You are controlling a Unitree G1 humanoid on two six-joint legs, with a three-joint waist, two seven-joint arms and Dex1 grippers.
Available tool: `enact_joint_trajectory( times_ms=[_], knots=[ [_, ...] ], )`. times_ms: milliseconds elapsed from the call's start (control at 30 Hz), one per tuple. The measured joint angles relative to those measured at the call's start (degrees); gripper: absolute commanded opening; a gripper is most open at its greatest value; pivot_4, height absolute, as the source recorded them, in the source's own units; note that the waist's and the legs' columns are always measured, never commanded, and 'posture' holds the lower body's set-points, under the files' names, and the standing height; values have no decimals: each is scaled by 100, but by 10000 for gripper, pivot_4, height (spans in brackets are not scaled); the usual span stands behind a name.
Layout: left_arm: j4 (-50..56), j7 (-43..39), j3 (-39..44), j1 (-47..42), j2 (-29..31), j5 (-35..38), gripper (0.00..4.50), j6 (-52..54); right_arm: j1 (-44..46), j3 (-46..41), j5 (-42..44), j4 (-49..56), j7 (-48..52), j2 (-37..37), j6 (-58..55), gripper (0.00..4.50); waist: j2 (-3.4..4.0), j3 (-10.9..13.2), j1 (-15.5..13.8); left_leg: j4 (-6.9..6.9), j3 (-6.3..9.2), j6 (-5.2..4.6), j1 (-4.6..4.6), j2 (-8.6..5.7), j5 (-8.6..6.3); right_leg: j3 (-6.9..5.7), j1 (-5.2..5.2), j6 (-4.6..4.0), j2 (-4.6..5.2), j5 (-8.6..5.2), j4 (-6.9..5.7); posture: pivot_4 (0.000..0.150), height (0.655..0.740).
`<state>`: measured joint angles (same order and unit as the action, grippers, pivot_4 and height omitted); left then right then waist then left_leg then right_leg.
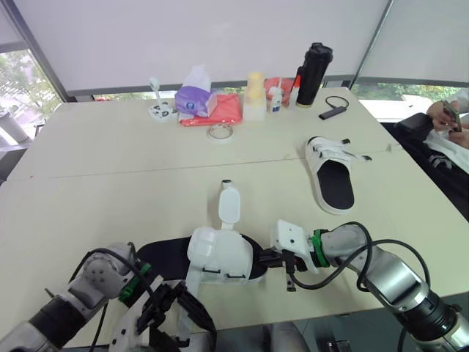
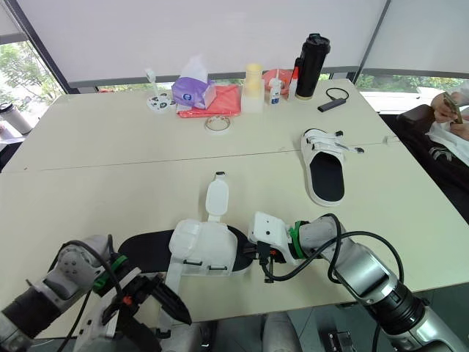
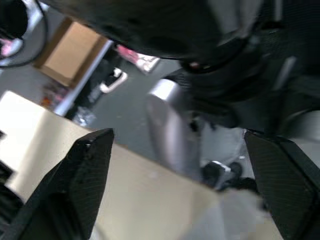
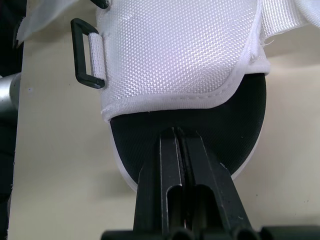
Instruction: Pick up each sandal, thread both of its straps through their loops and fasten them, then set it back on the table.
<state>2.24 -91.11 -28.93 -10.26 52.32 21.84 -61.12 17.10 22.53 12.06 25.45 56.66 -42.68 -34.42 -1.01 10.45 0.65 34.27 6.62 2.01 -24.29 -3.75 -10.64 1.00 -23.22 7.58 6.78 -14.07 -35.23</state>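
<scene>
While the near sandal point(image 1: 220, 253) is lying at the front edge of the table point(image 1: 110, 183), the right gripper point(image 4: 177, 134) is resting on the black footbed at its rounded end, fingers pressed together just beside the woven white upper. The left gripper point(image 3: 177, 134) is hovering just off the table's front edge, fingers spread wide and holding nothing. The sandal is looking light, with a firm foam sole and soft, floppy webbing. I am judging the sole's rim the surest hold, since that keeps the loose strap point(image 1: 229, 205) and the black loop point(image 4: 85, 55) free for threading. Whether the closed fingers are pinching anything is hard to make out. The far sandal point(image 1: 330, 174) is lying well apart, to the right.
</scene>
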Motion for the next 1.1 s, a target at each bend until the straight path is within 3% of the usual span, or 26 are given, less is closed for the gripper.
enact_joint_trajectory(
  times_ms=[167,333,633,867,1100],
  knots=[
    [-223,378,330,103,190,16,43879,114,5,3,-1,-42,5,6,44,0,0,0,-1,0,0,0,2,0,0,0,0,0,0,0,-4,1500,7400],
    [-405,633,812,358,797,97,43879,919,18,29,-1,-99,20,38,114,0,7,1,15,-1,-2,0,3,2,0,0,-2,3,-3,-2,-8,1500,7400],
    [436,1598,1813,843,1213,1354,43879,4614,37,40,-15,-193,61,49,234,0,6,2,19,-1,-1,1,11,11,-1,-2,0,3,-9,-3,-18,1500,7400],
    [1274,1858,2190,1085,1840,3482,43879,8583,130,112,-55,-272,105,81,272,0,3,6,36,-4,-3,1,14,22,-1,-3,-1,2,-25,-3,-22,1500,7400],
    [1807,1704,2183,1010,1903,4115,43879,10568,138,124,-59,-277,109,101,277,0,5,5,26,-4,-6,2,18,27,-1,0,-1,-4,-28,-1,-18,1500,7400]
  ],
)
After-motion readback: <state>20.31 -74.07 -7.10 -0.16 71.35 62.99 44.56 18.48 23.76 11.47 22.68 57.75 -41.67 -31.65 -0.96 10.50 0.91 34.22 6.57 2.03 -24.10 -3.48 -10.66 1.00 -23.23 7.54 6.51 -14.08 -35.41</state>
